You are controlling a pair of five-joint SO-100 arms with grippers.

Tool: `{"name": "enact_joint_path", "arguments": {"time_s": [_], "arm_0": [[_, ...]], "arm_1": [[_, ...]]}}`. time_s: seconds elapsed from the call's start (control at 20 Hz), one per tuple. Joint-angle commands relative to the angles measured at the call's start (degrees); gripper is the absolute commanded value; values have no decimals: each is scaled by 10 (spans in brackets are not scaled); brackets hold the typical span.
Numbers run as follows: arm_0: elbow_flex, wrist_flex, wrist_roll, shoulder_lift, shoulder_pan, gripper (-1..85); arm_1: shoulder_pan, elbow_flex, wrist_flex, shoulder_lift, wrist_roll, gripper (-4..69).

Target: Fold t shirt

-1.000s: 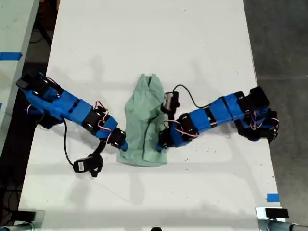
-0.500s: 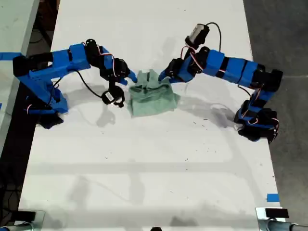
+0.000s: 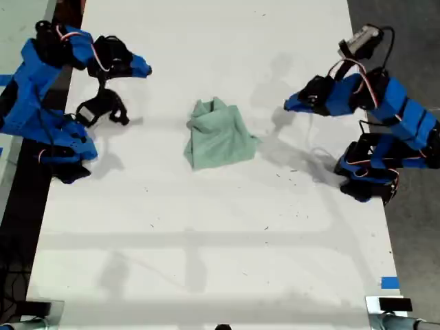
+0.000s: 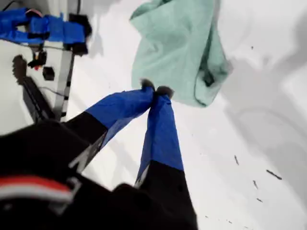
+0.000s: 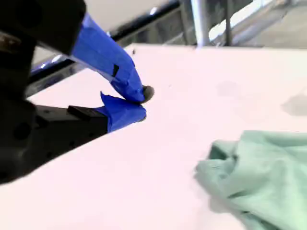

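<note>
bare white table [image 3: 206, 234] all around the t shirt [image 3: 216, 134], both arms drawn back well apart from it

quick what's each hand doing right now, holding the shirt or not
My first hand: closed, empty, raised clear of the t shirt.
My second hand: nearly closed on nothing, off the t shirt, above the table.

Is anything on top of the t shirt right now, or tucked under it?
Nothing rests on the t shirt; both grippers are off it. Around it only the bare white table shows. Its folds hide whatever lies beneath.
</note>
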Motion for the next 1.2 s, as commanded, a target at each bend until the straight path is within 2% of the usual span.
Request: {"name": "enact_joint_path", "arguments": {"time_s": [0.0, 0.1, 0.15, 0.2, 0.25, 0.3, 0.35, 0.45, 0.7, 1.15], "arm_0": [[308, -206, -65, 300, 206, -2], [573, -359, -75, 454, 275, -2], [674, -395, -75, 505, 274, -2], [752, -401, -73, 555, 261, -2], [805, -377, -57, 614, 245, -2], [834, -341, -50, 632, 224, -2], [862, -335, -33, 629, 203, -2], [870, -337, -36, 629, 214, -2], [873, -316, -57, 630, 217, -2], [873, -312, -59, 630, 208, -2]], "arm_1": [[-151, 272, -107, 304, 54, -10], [-197, 455, -126, 454, 74, -10], [-209, 497, -122, 452, 74, -11], [-221, 544, -135, 450, 67, -11], [-229, 582, -152, 450, 49, -11], [-230, 611, -144, 450, 41, -11], [-222, 641, -126, 451, 50, -12], [-207, 653, -102, 451, 68, -12], [-217, 655, -89, 451, 100, -12], [-225, 650, -83, 451, 101, -12]]}}
